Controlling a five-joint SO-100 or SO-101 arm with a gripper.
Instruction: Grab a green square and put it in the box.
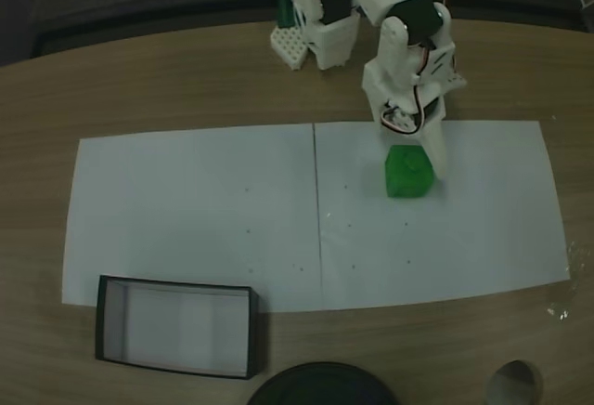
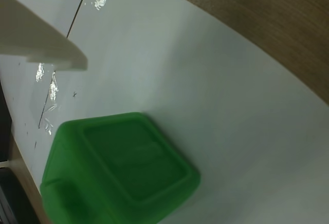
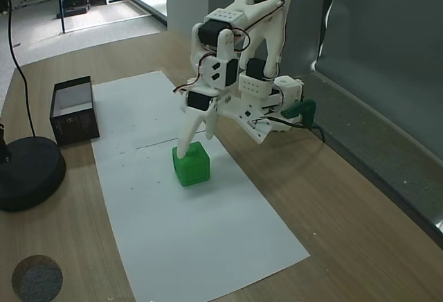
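Wood surface [image 1: 186, 89] is covered by white paper [image 1: 204, 210]. The box [image 1: 176, 326] is seen near the front edge, w/ black walls, pale floor. Further back, the green square [image 1: 409, 172], a glossy rounded cube, is straddled by the tool [image 1: 419, 162]; jaws parted, not clamped.

A wood-grain desk [image 3: 360, 246] carries two white paper sheets [image 1: 195, 210] laid side by side, their seam running across the middle. A dark round base [image 3: 28, 174] sits near one desk edge with a black cable [image 3: 17, 59] rising from it, and a small round hole in the desk lies close by. Grey panels [image 3: 387, 46] stand behind the desk. Beyond it, a pale floor [image 3: 41, 28] is brightly lit.
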